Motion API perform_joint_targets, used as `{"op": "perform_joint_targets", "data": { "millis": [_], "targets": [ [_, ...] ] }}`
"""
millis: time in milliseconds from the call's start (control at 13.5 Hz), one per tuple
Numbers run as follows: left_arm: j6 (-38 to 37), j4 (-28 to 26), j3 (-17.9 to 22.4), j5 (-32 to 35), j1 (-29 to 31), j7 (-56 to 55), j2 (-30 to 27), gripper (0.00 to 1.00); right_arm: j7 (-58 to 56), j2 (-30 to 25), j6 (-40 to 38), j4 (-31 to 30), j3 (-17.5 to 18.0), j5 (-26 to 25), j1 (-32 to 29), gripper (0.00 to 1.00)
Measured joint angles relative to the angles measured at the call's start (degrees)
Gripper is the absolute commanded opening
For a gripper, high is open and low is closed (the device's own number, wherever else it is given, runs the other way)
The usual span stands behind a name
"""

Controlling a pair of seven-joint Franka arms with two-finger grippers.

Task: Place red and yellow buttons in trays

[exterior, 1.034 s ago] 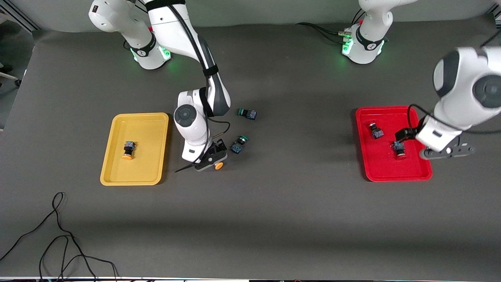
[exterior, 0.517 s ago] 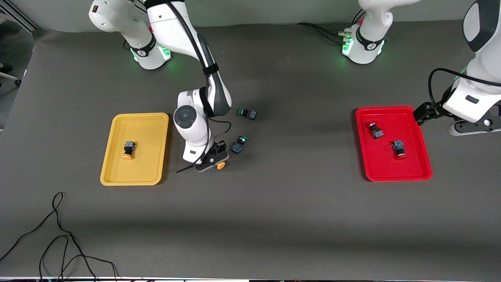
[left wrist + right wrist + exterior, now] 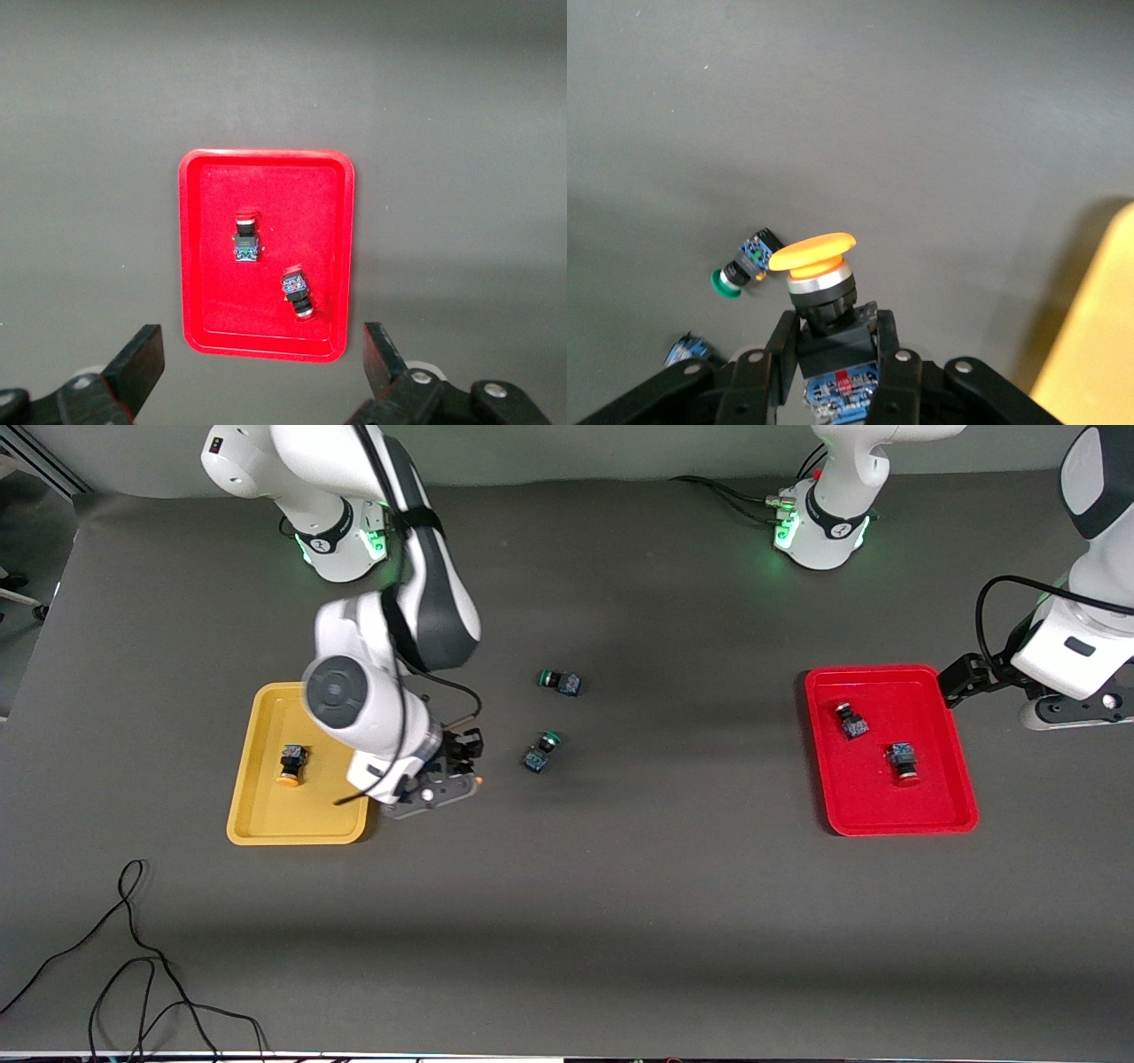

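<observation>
My right gripper (image 3: 454, 773) is shut on a yellow-capped button (image 3: 824, 292) and holds it in the air beside the yellow tray (image 3: 266, 815), over the table near its rim. Only the cap's edge (image 3: 478, 780) shows in the front view. Another yellow button (image 3: 290, 766) lies in the yellow tray. The red tray (image 3: 939, 815) holds two red buttons (image 3: 852, 720) (image 3: 903, 763). It shows in the left wrist view (image 3: 199, 266) with both buttons (image 3: 246, 239) (image 3: 298, 293). My left gripper (image 3: 261, 372) is open and empty, raised past the red tray toward the left arm's end of the table.
Two green-capped switches (image 3: 559, 682) (image 3: 539, 750) lie on the dark mat between the trays; both show in the right wrist view (image 3: 741, 266), one only in part. A loose black cable (image 3: 133, 965) lies near the front edge at the right arm's end.
My right gripper has lifted the yellow button off the mat and carried it toward the yellow tray. My left gripper rose from over the red tray and moved off past its end.
</observation>
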Motion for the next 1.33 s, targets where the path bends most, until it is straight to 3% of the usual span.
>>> {"op": "perform_joint_targets", "data": {
  "millis": [222, 517, 739, 887, 1034, 1108, 1182, 1256, 1330],
  "targets": [
    [0.0, 0.1, 0.1, -0.2, -0.1, 0.3, -0.1, 1.00, 0.1, -0.5, -6.2, -1.0, -8.3, -2.9, -0.5, 0.12],
    [2.6, 0.2, 0.3, -0.3, -0.2, 0.5, -0.1, 1.00, -8.6, -1.9, -4.6, -11.8, -16.7, -3.3, -1.6, 0.07],
    [1.7, 1.3, 0.4, -0.3, -0.2, 0.5, -0.2, 1.00, -14.1, -1.9, 8.7, -25.8, -15.7, -0.8, -2.9, 0.07],
    [-1.0, 3.3, 0.5, -0.3, -0.2, 0.6, -0.4, 1.00, -14.8, -1.1, 15.0, -31.8, -11.1, 2.9, -3.5, 0.07],
    [-2.5, 4.5, 0.5, -0.3, -0.2, 0.7, -0.6, 1.00, -14.8, 1.1, 16.9, -32.7, -5.6, 4.5, -6.4, 0.08],
    [-3.1, 4.6, 0.5, -0.3, -0.2, 0.8, -0.6, 1.00, -14.8, 2.0, 17.5, -32.7, -3.2, 4.9, -8.3, 0.32],
    [-3.3, 4.6, 0.5, -0.2, -0.3, 0.8, -0.6, 1.00, -14.8, 2.7, 18.1, -32.6, -1.5, 5.0, -10.1, 0.73],
    [-3.4, 4.6, 0.5, -0.1, -0.3, 0.8, -0.5, 1.00, -14.8, 3.0, 18.1, -32.5, -0.8, 5.0, -11.1, 0.98],
    [-3.4, 4.6, 0.5, 0.0, -0.3, 0.8, -0.4, 1.00, -14.8, 3.0, 18.1, -32.2, -0.8, 5.0, -11.6, 1.00]
  ]
}}
